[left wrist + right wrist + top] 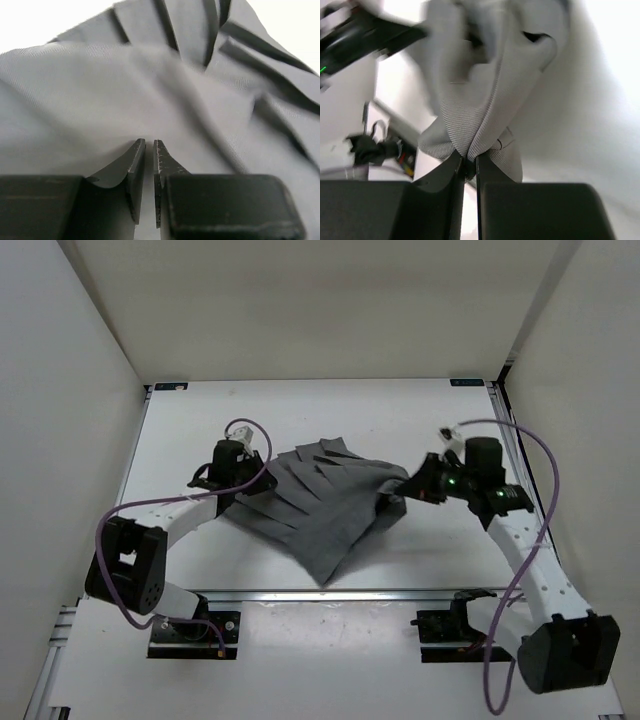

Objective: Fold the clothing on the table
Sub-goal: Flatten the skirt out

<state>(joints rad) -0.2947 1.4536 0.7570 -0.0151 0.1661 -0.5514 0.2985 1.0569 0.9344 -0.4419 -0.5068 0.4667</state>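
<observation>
Now right gripper (469,162) pinches clothing (325,505) at right edge; left gripper (149,148) at left edge, grip unclear.

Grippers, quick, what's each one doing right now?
Left gripper: closed, over the clothing.
Right gripper: closed, gripping a bunched fold of the clothing.

Top cam sits high up, behind the arm bases (190,625), looking down and fwd over the whole table (400,400). Left wrist cam is mounted just behind the left gripper (149,145), v. close, facing out along its fingers onto the clothing (150,90), which fills the shot. Right wrist cam has the same setup behind the right gripper (469,161), with cloth right up by the lens and some table beyond. All three views share the clothing. The top view also takes in both grippers.
</observation>
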